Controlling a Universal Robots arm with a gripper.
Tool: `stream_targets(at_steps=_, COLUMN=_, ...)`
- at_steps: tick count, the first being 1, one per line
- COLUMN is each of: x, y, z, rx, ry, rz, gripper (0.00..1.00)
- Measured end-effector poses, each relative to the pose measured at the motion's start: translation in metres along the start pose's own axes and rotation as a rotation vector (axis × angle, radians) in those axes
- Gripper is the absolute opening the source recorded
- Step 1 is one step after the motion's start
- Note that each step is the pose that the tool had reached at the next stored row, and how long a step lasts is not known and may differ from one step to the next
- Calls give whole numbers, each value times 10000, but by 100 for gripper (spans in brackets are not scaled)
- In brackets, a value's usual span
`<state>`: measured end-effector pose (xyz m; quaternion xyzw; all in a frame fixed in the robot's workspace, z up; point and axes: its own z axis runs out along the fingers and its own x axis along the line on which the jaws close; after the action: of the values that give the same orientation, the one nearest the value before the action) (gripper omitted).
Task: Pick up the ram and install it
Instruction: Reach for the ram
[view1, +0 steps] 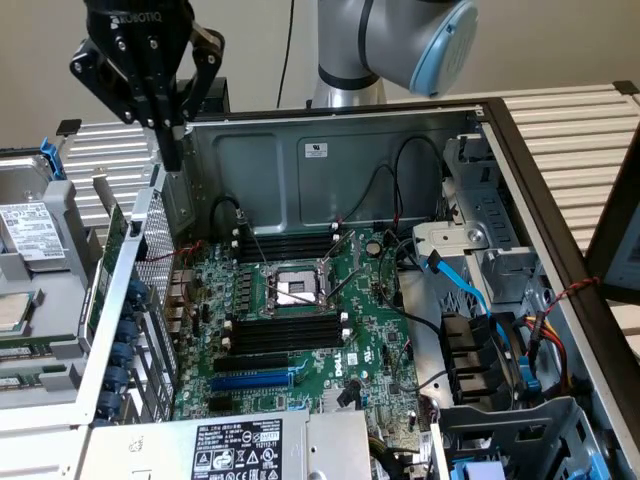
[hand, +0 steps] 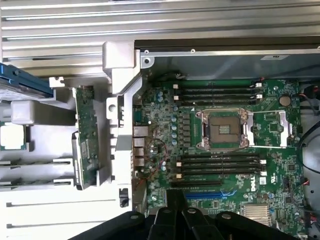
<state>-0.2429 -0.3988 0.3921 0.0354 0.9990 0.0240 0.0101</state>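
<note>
Just outside the open computer case, beside its perforated side wall: a green expansion card. Stands on its long edge, seated in no slot. Long axis parallel to that wall, running near to far at the exterior view's left, partly hidden there behind the metal. Farther left on the counter, the ram, green sticks in grey holders, a hard drive with a white label and a loose processor.

Nearest, along the bottom edge: power supply with a white label. Beyond it the green motherboard flat on the case floor, with a blue expansion slot, then a bank of black memory slots, all empty, white clips at the ends. Mid-frame, the bare processor socket; behind it a second empty bank. Open room above most of the board; a blue cable and black ones crowding the exterior view's right, near the drive cage, more black ones hanging from the back wall onto the board's left and middle.

Upper left, above the case's far corner: gripper, black, fingers pressed together, pointing down. Holds nothing, well apart from the ram. Farther back, the grey arm with a blue cap. Pale slats across the counter; behind, a plain beige wall.
</note>
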Motion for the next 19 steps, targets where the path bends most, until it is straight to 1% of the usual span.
stream_targets(at_steps=10, x=395, y=-28, z=-5, rx=-1, ry=-1, rz=0, gripper=11)
stream_targets(at_steps=19, x=715, y=-50, z=-8, rx=0, ry=0, rz=1, gripper=11)
